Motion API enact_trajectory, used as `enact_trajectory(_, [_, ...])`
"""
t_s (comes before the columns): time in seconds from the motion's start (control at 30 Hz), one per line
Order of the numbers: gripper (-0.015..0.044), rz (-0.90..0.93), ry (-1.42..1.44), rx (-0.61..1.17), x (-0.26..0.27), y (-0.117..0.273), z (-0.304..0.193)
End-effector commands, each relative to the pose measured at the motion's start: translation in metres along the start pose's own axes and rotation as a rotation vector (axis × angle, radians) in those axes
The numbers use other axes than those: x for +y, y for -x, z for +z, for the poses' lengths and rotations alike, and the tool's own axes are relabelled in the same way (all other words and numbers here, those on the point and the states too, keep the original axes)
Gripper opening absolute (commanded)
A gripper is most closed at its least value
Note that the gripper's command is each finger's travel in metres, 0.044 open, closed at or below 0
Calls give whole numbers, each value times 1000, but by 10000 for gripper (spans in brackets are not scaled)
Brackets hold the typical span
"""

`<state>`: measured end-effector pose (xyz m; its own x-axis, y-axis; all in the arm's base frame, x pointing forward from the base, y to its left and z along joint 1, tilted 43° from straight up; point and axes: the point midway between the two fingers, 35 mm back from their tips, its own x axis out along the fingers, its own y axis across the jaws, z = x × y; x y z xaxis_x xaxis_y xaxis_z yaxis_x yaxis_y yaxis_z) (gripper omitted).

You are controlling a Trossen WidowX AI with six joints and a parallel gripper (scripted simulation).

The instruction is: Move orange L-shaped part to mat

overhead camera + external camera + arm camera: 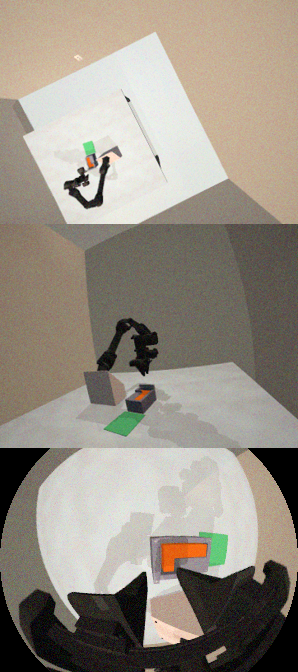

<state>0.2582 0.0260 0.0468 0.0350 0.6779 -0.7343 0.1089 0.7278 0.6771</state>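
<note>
The orange L-shaped part (182, 554) lies flush in the pocket of the grey tray (157, 559), untipped. In the wrist view its long bar runs across the picture towards the green mat (217, 547), and the short foot of the L drops at the end away from the mat. A press landing on the wrong end, or on the tray rim, would likely leave the part seated; a press too near the middle may not tip it. The gripper (144, 369) hangs above the tray, well clear, fingers partly open and holding nothing. A pale box (103, 388) on the counter (214, 405) stands just beside the tray and could foul the descent.
</note>
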Motion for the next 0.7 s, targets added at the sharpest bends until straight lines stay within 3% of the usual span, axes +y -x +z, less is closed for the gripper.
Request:
enact_trajectory(0.0, [180, -1, -48, 15, -4, 0, -3])
enact_trajectory(0.17, [180, -2, -48, 15, -4, -8, -2])
enact_trajectory(0.4, [180, 2, -48, 15, -3, -73, -4])
enact_trajectory(0.67, [180, 3, -48, 15, -3, -76, -5])
